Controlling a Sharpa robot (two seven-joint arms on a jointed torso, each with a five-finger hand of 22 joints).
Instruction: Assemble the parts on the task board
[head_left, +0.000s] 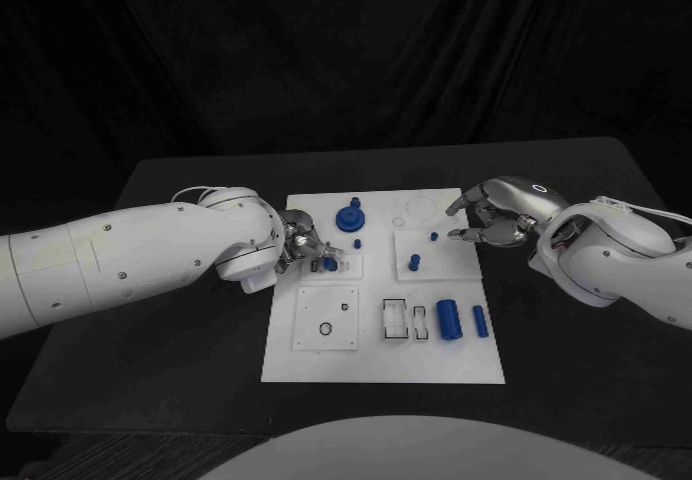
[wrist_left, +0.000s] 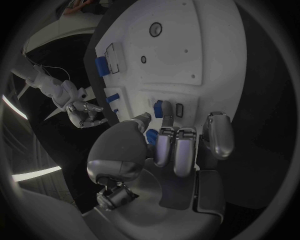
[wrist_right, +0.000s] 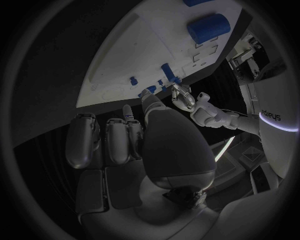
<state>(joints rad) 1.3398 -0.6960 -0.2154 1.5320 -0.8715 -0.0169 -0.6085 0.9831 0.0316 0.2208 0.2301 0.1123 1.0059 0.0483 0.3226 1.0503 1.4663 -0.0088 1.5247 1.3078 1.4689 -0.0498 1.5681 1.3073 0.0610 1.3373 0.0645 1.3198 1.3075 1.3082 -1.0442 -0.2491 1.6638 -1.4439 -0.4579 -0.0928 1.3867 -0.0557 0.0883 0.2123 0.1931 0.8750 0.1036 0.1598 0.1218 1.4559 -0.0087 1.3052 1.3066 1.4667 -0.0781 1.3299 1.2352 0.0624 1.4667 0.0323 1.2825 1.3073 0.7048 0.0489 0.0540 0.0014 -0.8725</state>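
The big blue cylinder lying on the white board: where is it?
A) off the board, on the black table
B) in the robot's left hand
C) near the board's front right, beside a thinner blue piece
C: the big blue cylinder lies on the task board near its front right, beside a thinner blue piece, held by neither hand.

Left hand pinches with curled fingers; right hand hovers, fingers apart

Task board white with black outlined slots, parts blue. Table black. Arms white, hands silver.
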